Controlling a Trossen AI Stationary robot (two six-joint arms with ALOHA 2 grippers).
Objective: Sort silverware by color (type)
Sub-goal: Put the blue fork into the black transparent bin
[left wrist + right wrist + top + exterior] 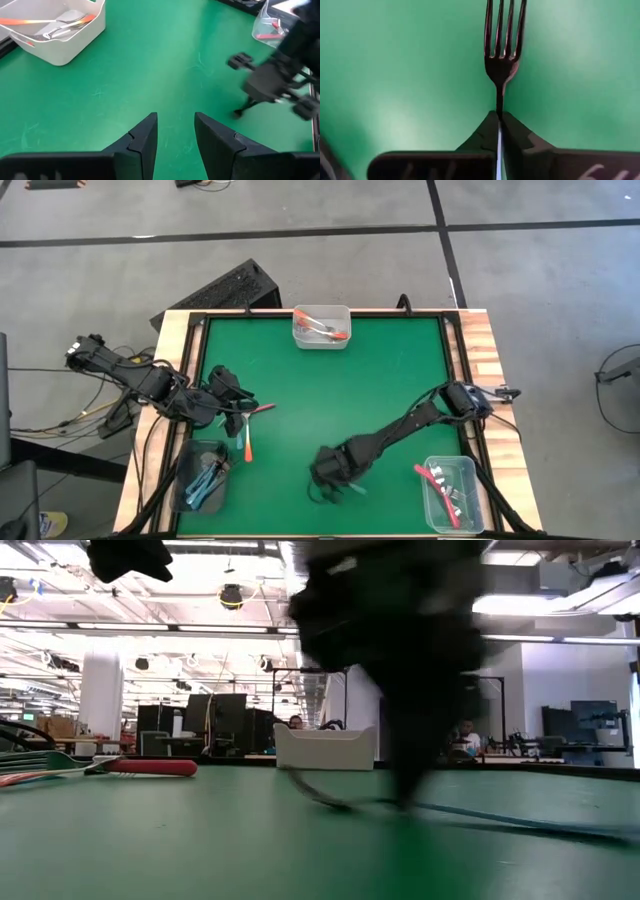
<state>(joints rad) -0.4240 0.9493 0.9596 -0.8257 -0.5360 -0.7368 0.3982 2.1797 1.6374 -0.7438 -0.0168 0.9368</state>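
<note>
My right gripper (333, 477) is near the table's near edge, shut on a small fork (503, 45) whose silver tines point forward past the fingers. A pale, light-blue-looking bit of its handle (357, 489) shows behind the gripper. My left gripper (238, 410) is open over the mat's left side, and the left wrist view shows only green mat between its fingers (175, 125). Just beside it, an orange-handled fork (247, 443) and a red-pink-handled fork (262, 409) lie flat on the mat. My right gripper pinches the fork by its thin neck (499, 102), just behind the tines, between the two fingers. In the low view the fingers (408, 785) come down from above and lie across the fork. The fork sits about level at the mat (318, 795); whether it is lifted clear I cannot tell.
A white bin (321, 327) at the far edge holds orange-handled forks. A clear bin (200, 478) at the near left holds light blue ones. Another clear bin (449, 492) at the near right holds a red-pink one. Open green mat lies in the middle (340, 395).
</note>
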